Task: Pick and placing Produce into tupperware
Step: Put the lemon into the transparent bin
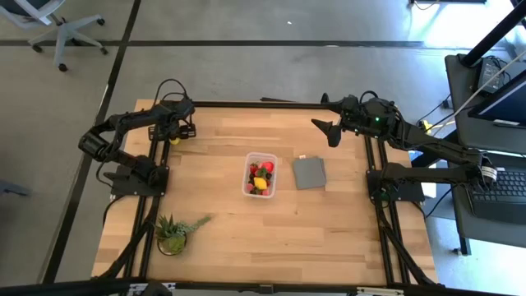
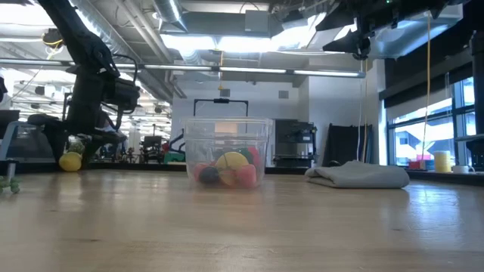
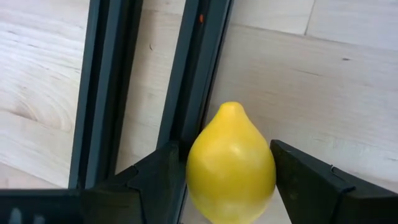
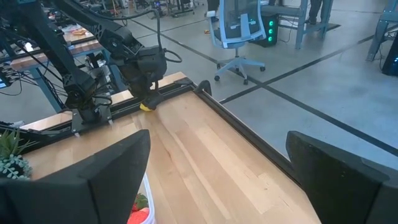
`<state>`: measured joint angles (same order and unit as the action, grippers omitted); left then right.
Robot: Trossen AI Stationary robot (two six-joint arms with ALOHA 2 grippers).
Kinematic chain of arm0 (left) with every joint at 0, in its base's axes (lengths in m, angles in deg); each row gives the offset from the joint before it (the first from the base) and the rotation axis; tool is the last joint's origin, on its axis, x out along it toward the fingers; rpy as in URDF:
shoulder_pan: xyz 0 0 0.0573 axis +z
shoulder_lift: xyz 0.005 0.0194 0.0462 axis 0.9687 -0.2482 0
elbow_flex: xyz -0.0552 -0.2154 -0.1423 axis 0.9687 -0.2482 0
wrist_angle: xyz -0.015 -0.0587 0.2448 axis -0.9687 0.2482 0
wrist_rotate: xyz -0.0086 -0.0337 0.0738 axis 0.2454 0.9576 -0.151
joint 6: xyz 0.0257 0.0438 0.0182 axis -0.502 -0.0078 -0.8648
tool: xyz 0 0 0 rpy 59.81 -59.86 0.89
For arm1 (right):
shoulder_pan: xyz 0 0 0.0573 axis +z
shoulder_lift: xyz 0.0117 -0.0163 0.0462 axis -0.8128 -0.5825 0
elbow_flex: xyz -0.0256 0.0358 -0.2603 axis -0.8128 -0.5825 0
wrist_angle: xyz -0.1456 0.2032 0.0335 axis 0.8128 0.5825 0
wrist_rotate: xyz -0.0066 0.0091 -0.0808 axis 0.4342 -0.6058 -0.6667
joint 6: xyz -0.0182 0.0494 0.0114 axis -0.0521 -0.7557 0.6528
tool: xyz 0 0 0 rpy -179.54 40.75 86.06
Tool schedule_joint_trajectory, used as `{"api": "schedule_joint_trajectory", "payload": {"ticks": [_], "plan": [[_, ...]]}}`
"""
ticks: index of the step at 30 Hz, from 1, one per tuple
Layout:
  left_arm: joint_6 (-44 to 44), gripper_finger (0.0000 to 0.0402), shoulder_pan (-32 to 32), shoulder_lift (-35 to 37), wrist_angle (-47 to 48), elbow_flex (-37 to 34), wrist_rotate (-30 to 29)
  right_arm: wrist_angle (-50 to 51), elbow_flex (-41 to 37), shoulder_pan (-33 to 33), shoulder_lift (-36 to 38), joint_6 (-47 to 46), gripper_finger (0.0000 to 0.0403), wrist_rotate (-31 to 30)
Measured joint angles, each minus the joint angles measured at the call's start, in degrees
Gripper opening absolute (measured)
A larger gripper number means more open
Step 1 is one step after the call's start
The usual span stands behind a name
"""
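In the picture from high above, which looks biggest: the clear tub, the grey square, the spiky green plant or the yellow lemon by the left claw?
1. The spiky green plant looks biggest, leaves included.
2. Clear tub looks bigger than the grey square.
3. Yellow lemon looks smallest, just a speck beside the left claw.

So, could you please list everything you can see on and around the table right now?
Clear plastic rectangular tub: one, see-through with whitish rim, mid-table.
Small fruit pieces in the tub: several, mostly red, some dark, one yellow.
Yellow lemon-shaped fruit: one, at the table's far left edge beside the dark frame rail.
Flat grey square piece: one, just right of the tub.
Green spiky potted plant: one, near left corner.
Light office chair: one, on the floor beyond the table.
Left gripper: fingers either side of the lemon.
Right gripper: open, raised over the far right edge.
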<state>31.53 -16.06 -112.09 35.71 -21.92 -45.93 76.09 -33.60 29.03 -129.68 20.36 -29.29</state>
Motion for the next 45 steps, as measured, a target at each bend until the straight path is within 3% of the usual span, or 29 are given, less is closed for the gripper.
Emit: {"api": "schedule_joint_trajectory", "payload": {"ticks": [9,19,30,45], "plan": [[-1.3,0.0235,0.0,0.0,0.1,0.0,0.1,0.0,0.0,0.0,0.0,0.1,0.0377,0.0],[-1.3,0.0195,0.0,0.0,0.6,-0.2,0.2,0.0,0.0,0.0,0.0,0.1,0.0377,0.0],[-2.4,0.0202,-0.1,0.0,1.8,-0.1,1.1,0.0,0.0,0.0,0.0,0.1,0.0377,0.0],[-9.6,0.0195,-0.1,0.0,11.6,-0.1,10.8,0.1,0.0,0.0,0.0,1.6,0.0377,0.0]]}}
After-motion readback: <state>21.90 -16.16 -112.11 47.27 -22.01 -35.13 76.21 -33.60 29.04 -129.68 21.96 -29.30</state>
